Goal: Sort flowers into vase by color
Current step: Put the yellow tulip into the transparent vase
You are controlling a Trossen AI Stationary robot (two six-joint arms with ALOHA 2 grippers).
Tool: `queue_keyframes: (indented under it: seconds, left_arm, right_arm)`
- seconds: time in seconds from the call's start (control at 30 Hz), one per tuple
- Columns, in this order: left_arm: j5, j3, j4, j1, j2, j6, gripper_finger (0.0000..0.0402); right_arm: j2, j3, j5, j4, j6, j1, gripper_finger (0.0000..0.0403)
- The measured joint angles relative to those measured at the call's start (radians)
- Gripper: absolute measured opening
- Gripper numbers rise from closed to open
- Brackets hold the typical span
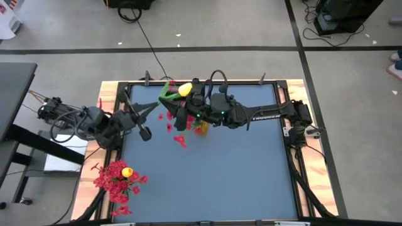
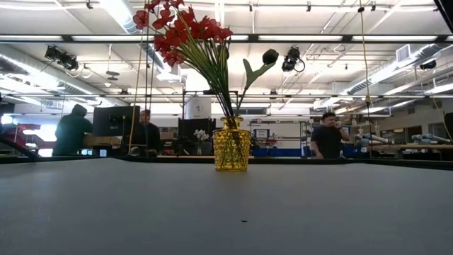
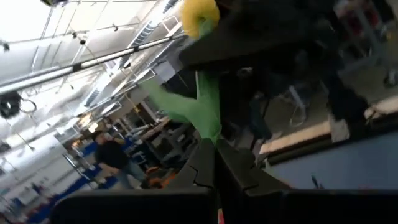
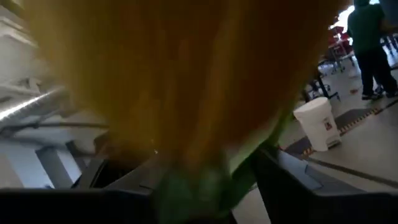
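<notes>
Two arms meet over the far half of the tabletop (image 1: pixel 239 169). The right arm reaches in from the right, and the right pincer (image 1: pixel 188 110) is just beside the yellow tulip (image 1: pixel 184 90). That pincer is part open, but I cannot tell whether it is moving. The left pincer (image 3: pixel 215 163) is pressed together on the tulip's green stem (image 3: pixel 208 106), below the head, holding the flower in the air above the tabletop.

The yellow vase (image 2: pixel 231 145) stands near the middle and already carries red blossoms (image 2: pixel 184 32) and one dark bud (image 2: pixel 270 55). A spare bunch of red flowers (image 1: pixel 116 179) lies at the near left corner. The red blossoms (image 1: pixel 181 140) between the left arm and the vase are on stems standing in the vase.

I judge the tulip very light, with a thin, springy stem that bends and swings when carried. The head looks soft and crushable. I recommend gripping the bare stem at mid-length, clear of leaf and head, with light pressure only.
</notes>
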Motion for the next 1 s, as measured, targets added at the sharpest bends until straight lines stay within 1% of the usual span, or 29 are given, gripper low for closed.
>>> queue_keyframes:
  seconds: [0.07, 0.13, 0.2, 0.3, 0.33, 0.43, 0.5, 0.57, 0.63, 0.77, 0.8, 0.87, 0.93, 1.0]
  left_arm:
    - [-0.013, 0.0, 0.003, 0.0, 0.019, 0.045, 0.0007]
    - [-0.033, 0.0, 0.004, 0.0, 0.035, 0.08, 0.0007]
    - [-0.052, 0.0, 0.004, 0.0, 0.044, 0.098, 0.0007]
    - [-0.072, 0.0, 0.008, 0.0, 0.046, 0.099, 0.0007]
    - [-0.076, 0.0, 0.009, 0.0, 0.046, 0.099, 0.0007]
    - [-0.083, -0.001, 0.028, 0.0, 0.042, 0.078, 0.0009]
    - [-0.09, -0.001, 0.037, 0.0, 0.04, 0.015, 0.0018]
    - [-0.098, 0.001, 0.031, 0.0, 0.032, -0.065, 0.0038]
    - [-0.1, 0.023, -0.007, -0.002, 0.022, -0.159, 0.0066]
    - [-0.093, 0.098, -0.246, -0.008, 0.018, -0.374, 0.0132]
    - [-0.072, 0.122, -0.324, -0.008, 0.019, -0.437, 0.0148]
    - [0.005, 0.177, -0.473, 0.003, 0.02, -0.562, 0.0173]
    - [0.072, 0.231, -0.568, 0.027, 0.028, -0.662, 0.019]
    - [0.115, 0.268, -0.626, 0.052, 0.038, -0.724, 0.0196]
  right_arm:
    - [0.0, 0.0, 0.003, -0.003, 0.037, -0.008, 0.0181]
    - [0.0, 0.0, 0.004, -0.015, 0.079, -0.015, 0.0151]
    - [0.0, 0.0, 0.013, -0.033, 0.1, -0.021, 0.0108]
    - [0.0, 0.0, 0.028, -0.045, 0.081, -0.021, 0.0028]
    - [0.0, 0.0, 0.031, -0.045, 0.06, -0.021, 0.0016]
    - [0.0, 0.0, 0.056, -0.046, 0.051, -0.019, 0.0011]
    - [0.0, 0.0, 0.058, -0.046, 0.015, -0.022, 0.0007]
    - [-0.001, 0.0, 0.062, -0.055, -0.016, -0.025, 0.0006]
    - [-0.002, 0.002, 0.043, -0.069, -0.045, -0.033, 0.0005]
    - [-0.002, 0.063, 0.026, -0.232, -0.059, -0.045, 0.0003]
    - [-0.002, 0.077, 0.02, -0.263, -0.067, -0.047, 0.0003]
    - [-0.002, 0.094, -0.008, -0.293, -0.095, -0.051, 0.0002]
    - [-0.001, 0.11, -0.081, -0.302, -0.121, -0.06, 0.0002]
    - [0.0, 0.126, -0.164, -0.303, -0.118, -0.071, 0.0002]
